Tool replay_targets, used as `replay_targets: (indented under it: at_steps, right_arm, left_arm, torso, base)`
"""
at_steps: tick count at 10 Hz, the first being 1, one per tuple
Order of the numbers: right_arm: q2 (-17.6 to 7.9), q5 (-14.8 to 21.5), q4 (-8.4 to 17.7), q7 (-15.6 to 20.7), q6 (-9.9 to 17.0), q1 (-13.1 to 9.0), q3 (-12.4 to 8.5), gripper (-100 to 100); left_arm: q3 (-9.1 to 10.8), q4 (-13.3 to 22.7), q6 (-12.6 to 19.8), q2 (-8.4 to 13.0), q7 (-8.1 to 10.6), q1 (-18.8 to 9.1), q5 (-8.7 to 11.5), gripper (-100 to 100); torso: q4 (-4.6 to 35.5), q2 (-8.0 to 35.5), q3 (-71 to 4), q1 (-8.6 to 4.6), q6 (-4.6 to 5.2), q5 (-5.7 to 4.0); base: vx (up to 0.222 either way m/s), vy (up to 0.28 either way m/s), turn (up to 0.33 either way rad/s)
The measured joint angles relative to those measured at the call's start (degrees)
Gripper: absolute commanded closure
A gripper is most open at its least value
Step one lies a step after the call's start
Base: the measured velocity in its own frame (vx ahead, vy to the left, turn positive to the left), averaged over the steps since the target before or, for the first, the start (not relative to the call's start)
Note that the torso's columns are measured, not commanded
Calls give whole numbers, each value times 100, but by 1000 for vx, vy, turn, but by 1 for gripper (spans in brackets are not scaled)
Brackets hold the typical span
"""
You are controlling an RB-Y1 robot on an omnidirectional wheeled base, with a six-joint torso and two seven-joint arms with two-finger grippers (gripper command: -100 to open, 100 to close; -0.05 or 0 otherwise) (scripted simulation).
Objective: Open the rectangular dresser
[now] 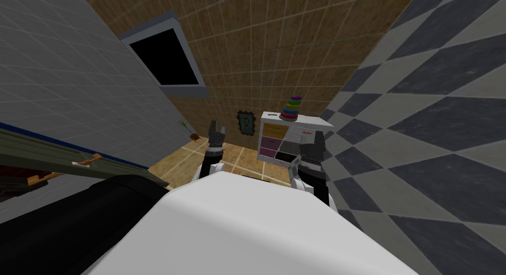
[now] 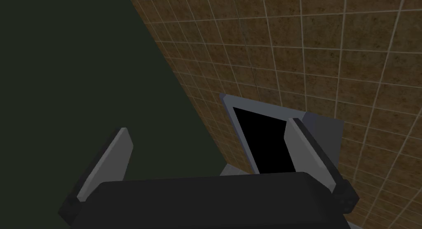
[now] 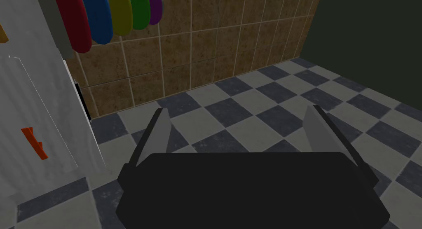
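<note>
A white rectangular dresser (image 1: 301, 131) stands ahead to the right, in the corner of the brown tiled wall. It has coloured bins on its left half and a white door with a small orange handle (image 1: 307, 132) on its right. In the right wrist view the white door panel (image 3: 37, 99) and its orange handle (image 3: 35, 143) lie beside my right gripper (image 3: 239, 111). That gripper is open and empty, a short way off the panel without touching it. My left gripper (image 1: 218, 129) is raised to the left of the dresser. Its fingers (image 2: 117, 150) stand open on nothing.
A toy of stacked coloured rings (image 1: 292, 109) sits on top of the dresser. A dark green low cabinet with orange handles (image 1: 86, 161) runs close along my left. A small picture (image 1: 245, 122) and a plant (image 1: 190, 131) are by the far wall, below a black window (image 1: 165, 57).
</note>
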Motion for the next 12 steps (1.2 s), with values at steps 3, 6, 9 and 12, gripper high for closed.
replay_targets:
  at_steps: [3,6,9,12]
  right_arm:
    - [0,0,-1,0,0,0,0,0]
    - [0,0,-1,0,0,0,0,0]
    - [0,0,-2,0,-1,0,0,0]
    - [-307,80,-6,60,14,8,-39,-100]
  left_arm:
    - [0,-1,0,0,0,0,0,0]
    - [0,-1,0,0,0,0,0,0]
    - [0,-2,-1,0,0,0,0,0]
    - [0,1,0,0,0,1,0,0]
  torso:
    - [1006,1003,-2014,0,0,0]
    - [2268,2269,-4536,0,0,0]
    - [3537,3539,-7073,0,0,0]
    - [4204,4203,-8429,1,0,1]
  base:
    - [0,0,0]
    - [0,0,0]
    - [0,0,0]
    - [26,16,-27]
